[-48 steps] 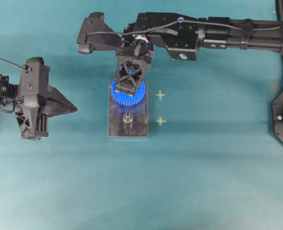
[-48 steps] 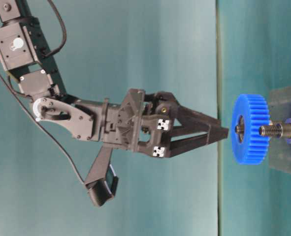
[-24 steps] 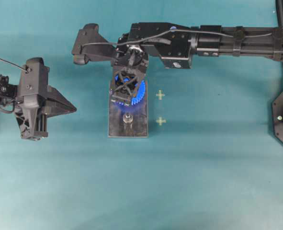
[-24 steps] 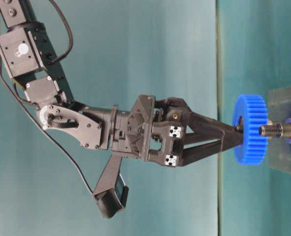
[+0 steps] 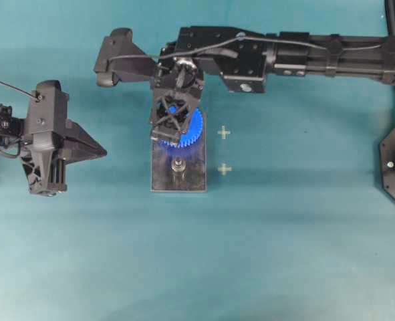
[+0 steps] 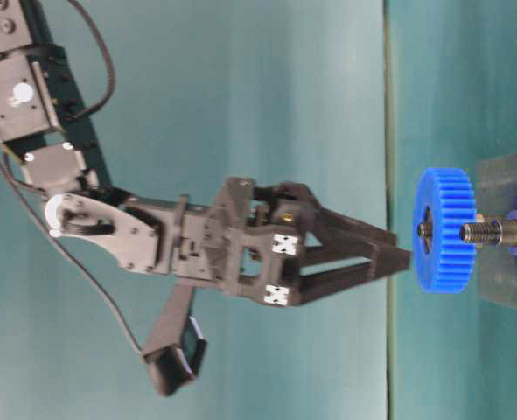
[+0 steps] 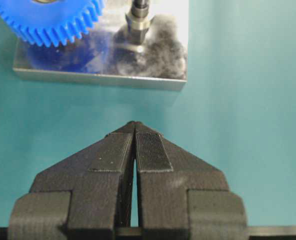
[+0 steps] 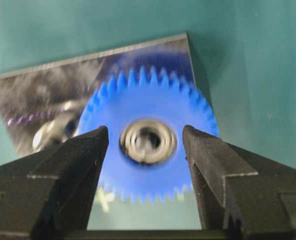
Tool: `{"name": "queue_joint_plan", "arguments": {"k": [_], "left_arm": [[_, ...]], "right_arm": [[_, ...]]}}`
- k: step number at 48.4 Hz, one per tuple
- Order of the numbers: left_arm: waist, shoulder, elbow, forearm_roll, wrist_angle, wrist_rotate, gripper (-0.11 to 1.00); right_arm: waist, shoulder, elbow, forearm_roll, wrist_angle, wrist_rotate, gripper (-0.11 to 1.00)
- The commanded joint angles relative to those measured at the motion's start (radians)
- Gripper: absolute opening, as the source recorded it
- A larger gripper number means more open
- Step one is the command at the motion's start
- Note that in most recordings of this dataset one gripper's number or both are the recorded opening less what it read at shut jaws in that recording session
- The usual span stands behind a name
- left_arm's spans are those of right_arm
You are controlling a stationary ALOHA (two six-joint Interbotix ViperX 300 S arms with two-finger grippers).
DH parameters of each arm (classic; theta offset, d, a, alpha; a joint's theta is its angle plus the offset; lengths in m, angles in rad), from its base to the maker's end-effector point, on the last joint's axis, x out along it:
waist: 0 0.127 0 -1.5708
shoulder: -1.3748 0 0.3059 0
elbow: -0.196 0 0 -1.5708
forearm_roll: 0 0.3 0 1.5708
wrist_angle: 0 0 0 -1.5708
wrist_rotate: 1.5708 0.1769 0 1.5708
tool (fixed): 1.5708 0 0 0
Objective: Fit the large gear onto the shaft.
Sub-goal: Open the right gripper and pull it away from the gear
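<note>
Two arms are on my screens, and only the right one is over the work. The right gripper (image 8: 145, 145) hangs above the large gear (image 8: 146, 150), its jaws spread apart with the gear's metal hub showing in the gap between them; from the wrist camera I see clear space on both sides of the hub, and in the table-level view the fingertips (image 6: 398, 260) sit just short of the gear's face, not touching it. So that claw is open and holds nothing.

The large gear (image 6: 444, 229) is seated on a shaft at the far end of the steel plate (image 5: 164, 179), lying flat and parallel to the plate. In the overhead view it covers most of the plate's width near that far edge (the gripper body hides much of it). The threaded tip of the peg pokes through the hub in the table-level view, though I cannot tell whether the gear has gone all the way down to the collar.

The second shaft (image 5: 178, 166) stands bare near the middle of the plate, toward its near edge, just beside the gear's teeth. From the left wrist camera its collar (image 7: 138, 22) mirrors in the polished metal.

The left gripper (image 7: 134, 150) rests well apart from the plate, off its left edge, fingers pressed together with only a hairline seam between the pads, gripping nothing.
</note>
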Motion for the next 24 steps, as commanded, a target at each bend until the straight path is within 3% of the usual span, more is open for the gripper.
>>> {"name": "queue_joint_plan", "arguments": {"k": [1, 12, 24], "left_arm": [[0.000, -0.008, -0.011, 0.002, -0.006, 0.000, 0.00], [0.000, -0.011, -0.011, 0.002, -0.008, 0.003, 0.00], [-0.002, -0.025, -0.011, 0.003, -0.006, 0.014, 0.00]], "right_arm": [[0.005, -0.091, -0.011, -0.003, 0.011, 0.003, 0.65], [0.005, -0.230, 0.100, -0.005, -0.029, -0.003, 0.65], [0.005, -0.390, 0.321, -0.005, -0.169, -0.003, 0.65]]}}
